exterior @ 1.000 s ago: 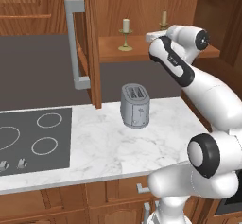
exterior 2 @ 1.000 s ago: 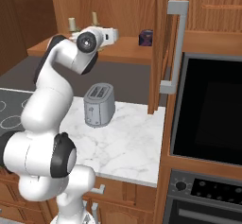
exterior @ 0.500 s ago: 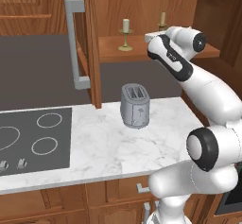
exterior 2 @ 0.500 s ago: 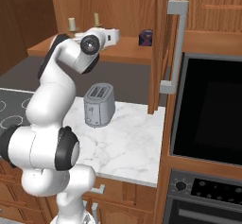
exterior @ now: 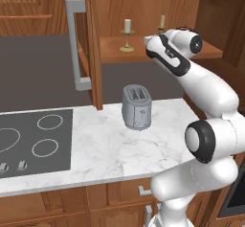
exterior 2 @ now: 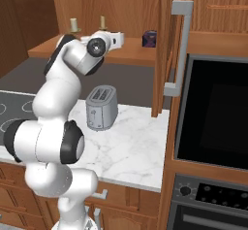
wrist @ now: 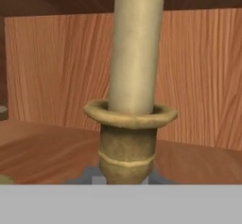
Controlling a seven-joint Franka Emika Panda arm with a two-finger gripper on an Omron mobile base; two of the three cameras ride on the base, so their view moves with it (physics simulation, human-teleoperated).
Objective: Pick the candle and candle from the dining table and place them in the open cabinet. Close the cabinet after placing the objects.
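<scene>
Hand view: tapered candle (wrist: 135,48) in flared brass holder (wrist: 127,142).

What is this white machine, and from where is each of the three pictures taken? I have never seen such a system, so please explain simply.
It is a white robot arm in a computer-rendered kitchen. Two pictures come from cameras behind the arm, on its left and right. The third comes from a camera on its hand, looking along the gripper. The arm reaches onto the shelf of an open wooden cabinet. Two candles stand there: one apart, the other right in front of the hand camera. Whether the gripper grasps it, I cannot tell. A grey toaster stands on the marble counter.
</scene>
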